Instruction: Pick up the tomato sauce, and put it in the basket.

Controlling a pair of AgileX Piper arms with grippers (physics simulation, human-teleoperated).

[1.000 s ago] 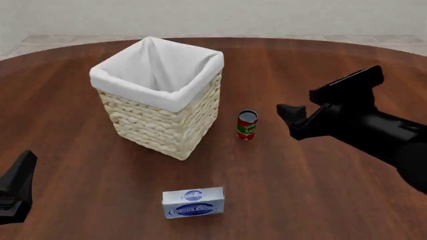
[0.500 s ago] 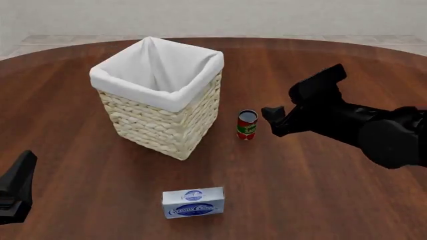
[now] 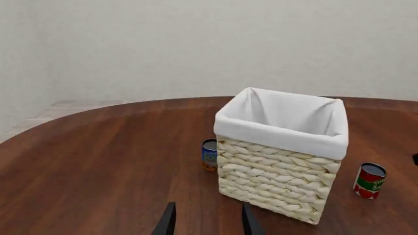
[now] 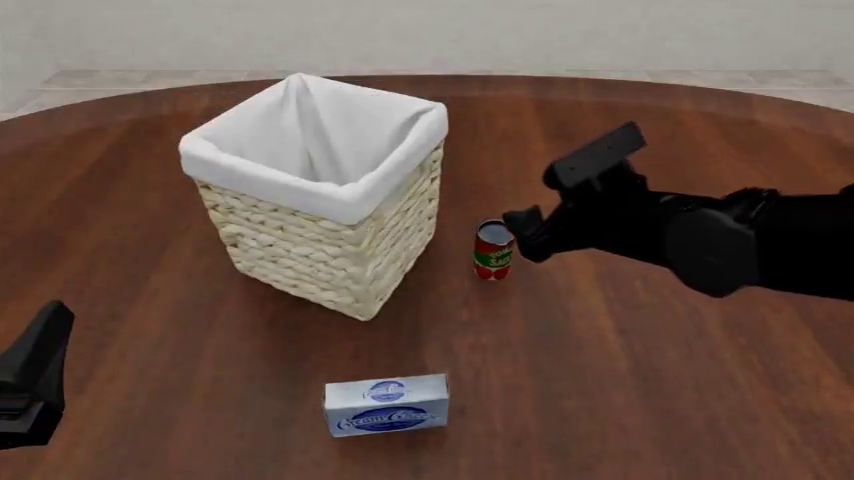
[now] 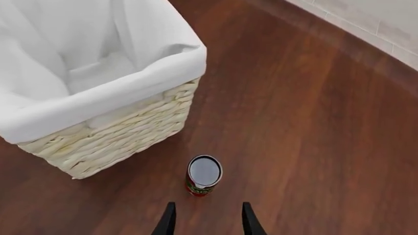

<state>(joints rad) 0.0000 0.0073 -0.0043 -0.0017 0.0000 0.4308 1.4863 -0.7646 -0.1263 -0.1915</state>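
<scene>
The tomato sauce can (image 4: pixel 494 250) stands upright on the table just right of the basket (image 4: pixel 327 245). My right gripper (image 4: pixel 525 230) hovers close to the can's right side, a little above it, open and empty. In the right wrist view the can (image 5: pixel 204 175) sits just ahead of the open gripper (image 5: pixel 206 223), with the basket (image 5: pixel 111 134) beyond it. My left gripper (image 4: pixel 34 375) rests low at the front left, far from both. It is open in the left wrist view (image 3: pixel 207 225), which also shows the basket (image 3: pixel 281 171) and the can (image 3: pixel 369 180).
A white-and-blue box (image 4: pixel 387 405) lies flat on the table in front of the basket. A small blue-labelled can (image 3: pixel 210 154) stands behind the basket, seen only in the left wrist view. The brown wooden table (image 4: pixel 641 380) is round.
My right arm has swung left and down toward the tomato sauce can, from well right of it to right beside it. The left arm, can, basket and box have not moved.
</scene>
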